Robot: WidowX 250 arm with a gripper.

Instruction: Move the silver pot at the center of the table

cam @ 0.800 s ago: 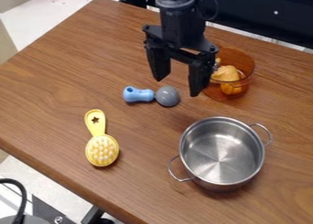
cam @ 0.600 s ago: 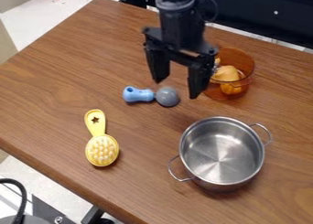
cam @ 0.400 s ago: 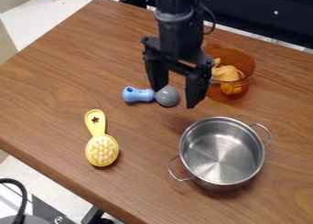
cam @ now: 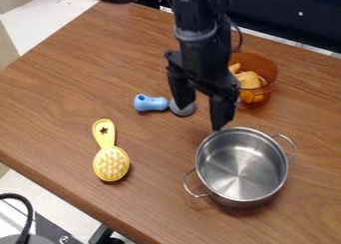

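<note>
1. Your gripper (cam: 202,117) has its two fingers spread wide, with nothing pinched between them. It hangs by the far side of the silver pot (cam: 243,166), and one tip looks very near the rim. I cannot tell if it touches.
2. Your job now, I think, is to get ready to grab the pot. Line up so one finger would go inside the wall and the other outside. Then go down slowly and straight.
3. Try not to land a tip right on top of the rim, or the pot might tip or slide. Squeeze the wall snugly before you pull or lift.
4. Mind the blue and gray toy (cam: 152,103) and the orange see-through bowl (cam: 263,68). They are near your gripper, so a big swing could bump them.
5. The pot sits upright on the brown table (cam: 53,103), in the lower right part of the view. It is away from the middle, so it likely needs to go up and left in the view.
6. The pot is round, shiny metal with an open top. You can see its smooth bottom. It has two thin wire loop handles, one on each side. The thin wall looks easy to pinch, but it may be slippery.
</note>
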